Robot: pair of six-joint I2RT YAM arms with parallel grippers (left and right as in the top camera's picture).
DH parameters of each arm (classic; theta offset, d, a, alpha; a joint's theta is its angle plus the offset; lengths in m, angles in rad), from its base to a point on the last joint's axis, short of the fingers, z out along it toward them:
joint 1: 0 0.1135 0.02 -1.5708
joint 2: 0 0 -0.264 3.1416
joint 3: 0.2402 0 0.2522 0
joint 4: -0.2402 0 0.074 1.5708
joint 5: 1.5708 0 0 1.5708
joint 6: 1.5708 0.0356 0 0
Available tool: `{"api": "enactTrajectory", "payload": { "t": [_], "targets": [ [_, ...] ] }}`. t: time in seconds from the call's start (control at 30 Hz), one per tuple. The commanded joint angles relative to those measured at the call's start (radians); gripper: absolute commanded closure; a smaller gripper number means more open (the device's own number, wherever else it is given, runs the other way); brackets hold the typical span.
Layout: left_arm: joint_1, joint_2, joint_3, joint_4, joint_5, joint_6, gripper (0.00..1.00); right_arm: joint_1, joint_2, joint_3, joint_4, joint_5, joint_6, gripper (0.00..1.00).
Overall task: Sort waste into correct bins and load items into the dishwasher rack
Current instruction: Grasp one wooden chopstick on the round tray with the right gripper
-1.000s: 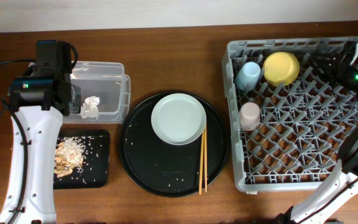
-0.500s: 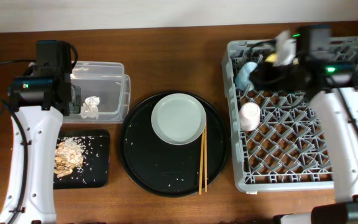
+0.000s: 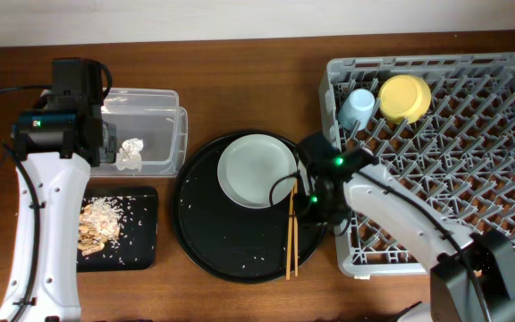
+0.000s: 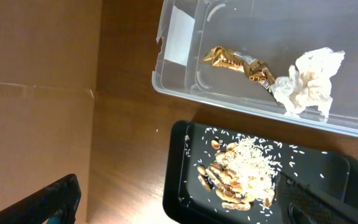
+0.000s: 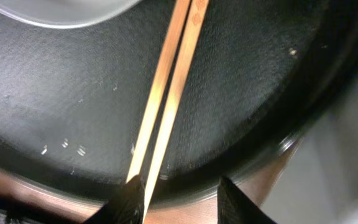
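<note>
My right gripper (image 3: 314, 204) (image 5: 182, 202) is open, low over the right rim of the round black tray. The wooden chopsticks (image 3: 291, 228) (image 5: 166, 99) lie on that tray and run down to the gripper's left finger. The pale plate (image 3: 257, 170) lies on the same tray. The blue cup (image 3: 358, 107) and yellow bowl (image 3: 404, 97) sit in the grey dishwasher rack (image 3: 445, 179). The pink cup is hidden under my right arm. My left gripper (image 4: 185, 208) is open and empty above the bins. The gold wrapper (image 4: 238, 62) and white tissue (image 3: 130, 154) (image 4: 309, 81) lie in the clear box (image 3: 150, 112) (image 4: 185, 81). Food scraps and rice (image 3: 101, 224) (image 4: 241, 177) lie in the shallow black tray (image 3: 143, 255) (image 4: 179, 162).
The large round black tray (image 3: 213, 241) (image 5: 73, 112) sits mid-table between the bins and the rack, with a few rice grains on it. My right arm lies across the rack's left wall. Bare wooden table shows along the far side.
My right arm has swung from the rack's far right corner, across the rack, down to the chopsticks on the round tray, covering the pink cup. The left arm has not moved.
</note>
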Motion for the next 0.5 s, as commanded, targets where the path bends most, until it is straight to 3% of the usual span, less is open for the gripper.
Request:
{"api": "enactTrajectory", "payload": {
  "t": [0.0,0.1,0.3,0.47],
  "targets": [
    [0.003,-0.014,0.01,0.0,-0.013,0.002,0.01,0.026,-0.006,-0.077,0.076,0.012,0.071,0.62],
    [0.003,-0.014,0.01,0.0,-0.013,0.002,0.01,0.038,-0.005,-0.124,0.165,0.026,0.141,0.69],
    [0.003,-0.014,0.01,0.0,-0.006,0.002,0.01,0.098,0.006,-0.171,0.289,0.1,0.232,0.69],
    [0.003,-0.014,0.01,0.0,-0.006,0.002,0.01,0.104,0.006,-0.174,0.289,0.149,0.246,0.72]
  ]
}}
